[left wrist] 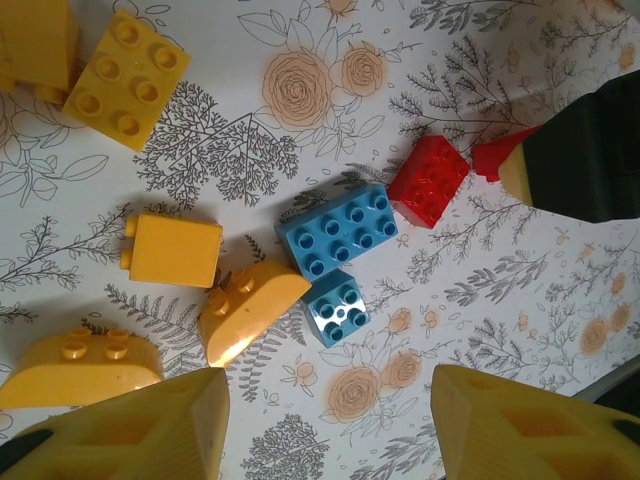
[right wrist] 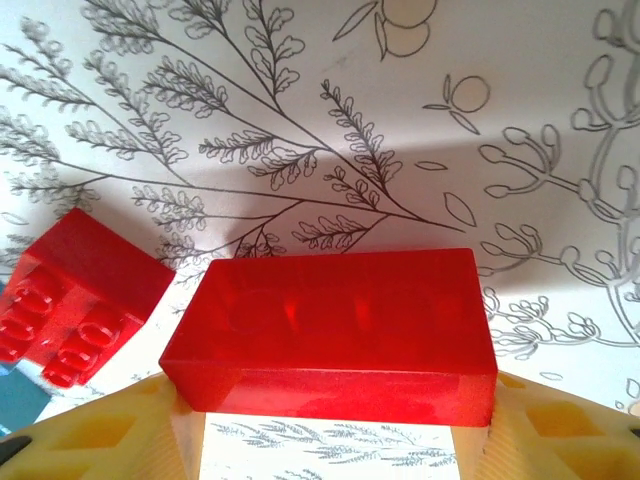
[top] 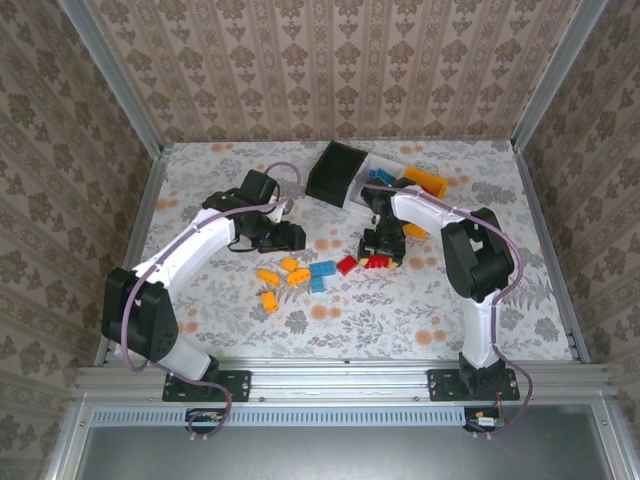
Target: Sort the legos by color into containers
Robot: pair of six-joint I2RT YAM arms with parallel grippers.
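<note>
Loose legos lie mid-table: several orange-yellow ones [top: 268, 275], two blue [top: 321, 269] and two red [top: 346, 264]. My right gripper [top: 381, 252] is down on the table with its fingers against both ends of a long red lego [right wrist: 335, 330]; a second red lego [right wrist: 70, 300] lies just to its left. My left gripper [left wrist: 330, 430] hovers open over bare table, nothing between its fingers. Just beyond its tips sit a small blue lego [left wrist: 336, 308], a longer blue one [left wrist: 338, 228] and a curved yellow one [left wrist: 250, 310]. At the back are the black [top: 335, 172], white [top: 362, 192] and orange-yellow [top: 425, 181] containers.
The black bin stands upright beside the white one, which holds a blue lego [top: 380, 177]. The near corner of the orange-yellow container shows beside the right arm. Patterned walls close off the table's sides and back.
</note>
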